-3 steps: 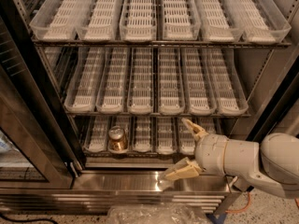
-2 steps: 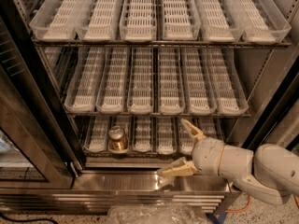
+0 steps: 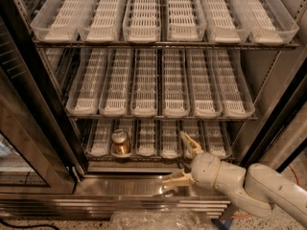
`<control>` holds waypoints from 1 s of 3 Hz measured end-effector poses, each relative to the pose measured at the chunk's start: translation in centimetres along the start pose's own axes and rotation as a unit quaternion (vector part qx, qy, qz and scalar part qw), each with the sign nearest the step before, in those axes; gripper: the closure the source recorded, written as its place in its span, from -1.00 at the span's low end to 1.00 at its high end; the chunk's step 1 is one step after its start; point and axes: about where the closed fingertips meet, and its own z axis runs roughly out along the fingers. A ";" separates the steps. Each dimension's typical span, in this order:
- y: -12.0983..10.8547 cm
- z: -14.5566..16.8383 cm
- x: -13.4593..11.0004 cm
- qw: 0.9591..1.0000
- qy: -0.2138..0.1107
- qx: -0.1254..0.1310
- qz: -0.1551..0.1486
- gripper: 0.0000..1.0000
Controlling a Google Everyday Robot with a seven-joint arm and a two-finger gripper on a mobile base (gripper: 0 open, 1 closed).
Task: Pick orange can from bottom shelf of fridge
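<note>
Camera view looks down into the open fridge, with three racks of white slotted trays stacked from 12 o'clock down to the middle. The bottom shelf is the dimmest rack and sits just above the steel sill. The orange can stands upright at the front end of the second tray from the left, its silver top facing up. The other trays that I can see on this rack hold nothing.

My gripper is at about 5 o'clock in the picture, just outside the front of the bottom shelf. Its two tan fingers are spread wide apart and grip nothing. One finger points up toward 11 o'clock, across the front of the trays right of centre. The other finger points toward 9 o'clock, low over the sill. The can lies at roughly 10 o'clock from my claw, a few trays over and clear of both fingers.

My white arm runs off toward 4 o'clock. The dark-framed glass door hangs open at 9 o'clock, and some crinkled clear plastic lies at 6 o'clock.
</note>
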 end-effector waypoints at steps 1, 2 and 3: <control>0.0 0.0 0.0 1.000 0.000 0.000 0.000 -1.00; 0.8 0.8 1.7 1.000 -0.008 -0.007 0.016 -1.00; 1.9 1.6 3.8 0.999 -0.025 0.013 0.032 -1.00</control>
